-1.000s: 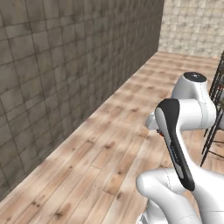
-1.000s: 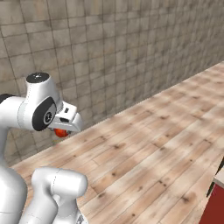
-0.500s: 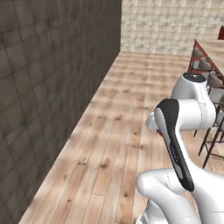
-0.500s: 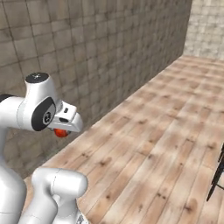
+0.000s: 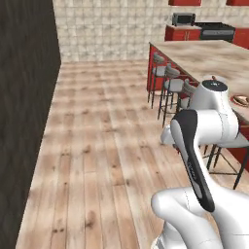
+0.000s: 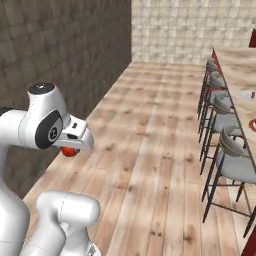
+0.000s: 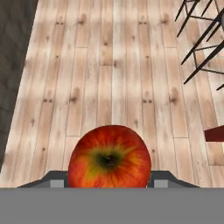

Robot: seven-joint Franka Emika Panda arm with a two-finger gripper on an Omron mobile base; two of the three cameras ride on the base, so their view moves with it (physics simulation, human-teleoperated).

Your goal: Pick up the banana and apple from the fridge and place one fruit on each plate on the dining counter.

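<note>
The red apple (image 7: 110,158) sits between my gripper's (image 7: 109,180) two dark fingertips, which are shut on its sides above the plank floor. From the right base view the apple (image 6: 69,151) peeks out under the gripper (image 6: 76,143), held close to the arm at about chest height. The dining counter (image 5: 214,57) with its marbled top stretches along the right. A red-rimmed plate (image 5: 240,100) lies on it near the arm. In the right base view the counter (image 6: 237,64) carries a pale plate (image 6: 246,94) and the red-rimmed plate (image 6: 252,124). The banana and the fridge are out of view.
A row of grey stools (image 5: 168,78) on dark metal legs stands along the counter, the nearest stool (image 6: 227,162) close to my right. A dark tiled wall (image 5: 24,121) runs along the left. Open plank floor (image 6: 150,130) lies between. Red cabinets (image 5: 194,31) line the far wall.
The whole picture has swung as the base turns: the wall slid left, and the dining counter and stools came into view. The apple stays in the gripper.
</note>
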